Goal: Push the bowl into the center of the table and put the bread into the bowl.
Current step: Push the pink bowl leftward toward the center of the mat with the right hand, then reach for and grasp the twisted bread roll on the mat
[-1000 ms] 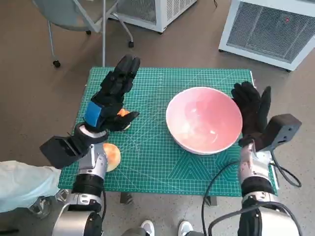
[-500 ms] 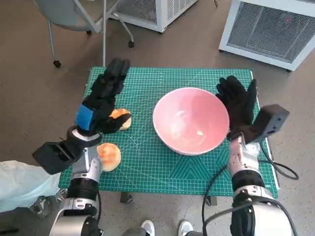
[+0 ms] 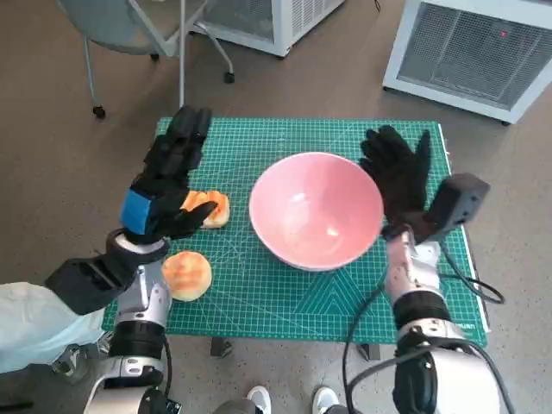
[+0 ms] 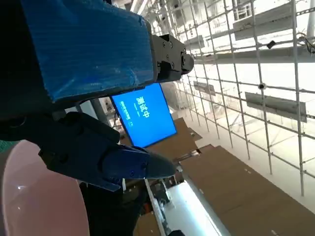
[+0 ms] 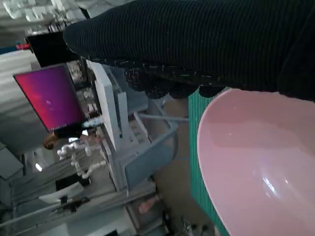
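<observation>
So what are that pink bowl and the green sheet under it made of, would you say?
The pink bowl looks like glazed ceramic or glossy plastic: smooth, with bright highlights inside; the pictures cannot settle which. The green sheet looks like a matte rubbery or vinyl cutting mat, flat and printed with a fine white grid and angle lines.

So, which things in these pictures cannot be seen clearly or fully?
- Head view: the left robot hand covers part of the farther bread roll; contact cannot be told.
- Head view: whether the right robot hand touches the pink bowl is unclear at its rim.
- Left wrist view: the bowl is cut off by the picture's edge; no bread shows.
- Right wrist view: the glove hides part of the bowl's rim.
</observation>
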`<state>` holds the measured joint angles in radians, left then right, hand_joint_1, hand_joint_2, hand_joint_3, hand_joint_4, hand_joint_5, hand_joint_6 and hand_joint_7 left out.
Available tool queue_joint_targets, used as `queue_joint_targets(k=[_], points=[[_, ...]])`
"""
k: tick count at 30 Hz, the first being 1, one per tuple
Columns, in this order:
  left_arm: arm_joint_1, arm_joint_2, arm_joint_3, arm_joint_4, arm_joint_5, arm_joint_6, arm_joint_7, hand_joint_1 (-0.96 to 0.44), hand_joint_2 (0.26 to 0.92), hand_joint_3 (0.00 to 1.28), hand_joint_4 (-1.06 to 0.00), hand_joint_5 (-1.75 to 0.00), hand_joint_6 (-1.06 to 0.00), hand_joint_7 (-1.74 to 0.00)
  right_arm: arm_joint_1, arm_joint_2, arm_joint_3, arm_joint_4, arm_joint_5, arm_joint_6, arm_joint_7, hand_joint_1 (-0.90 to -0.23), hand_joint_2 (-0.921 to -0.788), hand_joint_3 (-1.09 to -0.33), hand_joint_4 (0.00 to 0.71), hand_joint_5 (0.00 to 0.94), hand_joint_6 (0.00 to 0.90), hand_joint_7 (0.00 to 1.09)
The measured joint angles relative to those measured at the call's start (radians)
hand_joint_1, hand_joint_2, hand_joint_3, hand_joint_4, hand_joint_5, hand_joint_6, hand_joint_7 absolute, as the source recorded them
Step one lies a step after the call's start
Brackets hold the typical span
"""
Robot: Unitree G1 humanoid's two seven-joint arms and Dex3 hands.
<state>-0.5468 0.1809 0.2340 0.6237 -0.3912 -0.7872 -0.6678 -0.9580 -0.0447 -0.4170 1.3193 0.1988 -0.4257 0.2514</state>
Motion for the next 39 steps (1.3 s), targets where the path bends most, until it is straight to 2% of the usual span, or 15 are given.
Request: queue_joint_targets(k=[7, 17, 23, 33, 37, 39], points=[[0.024, 0.009, -0.001, -0.04, 0.008, 0.003, 0.029, -0.52, 0.921, 0.26, -0.09, 0.0, -0.19, -0.01, -0.008, 0.023, -0.004, 0.004, -0.002, 0.018, 0.003, -0.602, -0.921, -0.813, 0.181, 0.004, 0.196, 0.27], [0.045, 0.012, -0.003, -0.061, 0.039, 0.004, 0.068, -0.53, 0.921, 0.27, -0.08, 0.0, -0.19, 0.0, -0.012, 0.011, 0.0, 0.002, -0.011, 0.007, 0.023, -0.614, -0.921, -0.805, 0.174, 0.001, 0.176, 0.25], [0.045, 0.012, -0.007, -0.059, 0.05, 0.004, 0.086, -0.53, 0.921, 0.28, -0.07, 0.0, -0.18, 0.0, -0.012, -0.013, 0.028, -0.023, -0.029, -0.085, 0.05, -0.636, -0.921, -0.797, 0.163, 0.0, 0.173, 0.25], [0.035, 0.002, -0.028, -0.046, 0.064, 0.003, 0.099, -0.55, 0.921, 0.29, -0.07, 0.0, -0.17, 0.0, -0.008, -0.052, 0.092, -0.109, -0.052, -0.304, 0.133, -0.695, -0.921, -0.775, 0.163, 0.001, 0.161, 0.25], [0.019, -0.007, -0.037, -0.039, 0.066, 0.003, 0.1, -0.55, 0.921, 0.29, -0.07, 0.0, -0.17, 0.0, 0.012, -0.069, 0.125, -0.173, -0.061, -0.394, 0.166, -0.693, -0.921, -0.776, 0.161, 0.0, 0.156, 0.25], [0.013, -0.012, -0.042, -0.039, 0.067, 0.003, 0.1, -0.55, 0.921, 0.29, -0.07, 0.0, -0.17, 0.0, 0.027, -0.073, 0.137, -0.209, -0.059, -0.428, 0.184, -0.694, -0.921, -0.775, 0.161, 0.0, 0.137, 0.29]])
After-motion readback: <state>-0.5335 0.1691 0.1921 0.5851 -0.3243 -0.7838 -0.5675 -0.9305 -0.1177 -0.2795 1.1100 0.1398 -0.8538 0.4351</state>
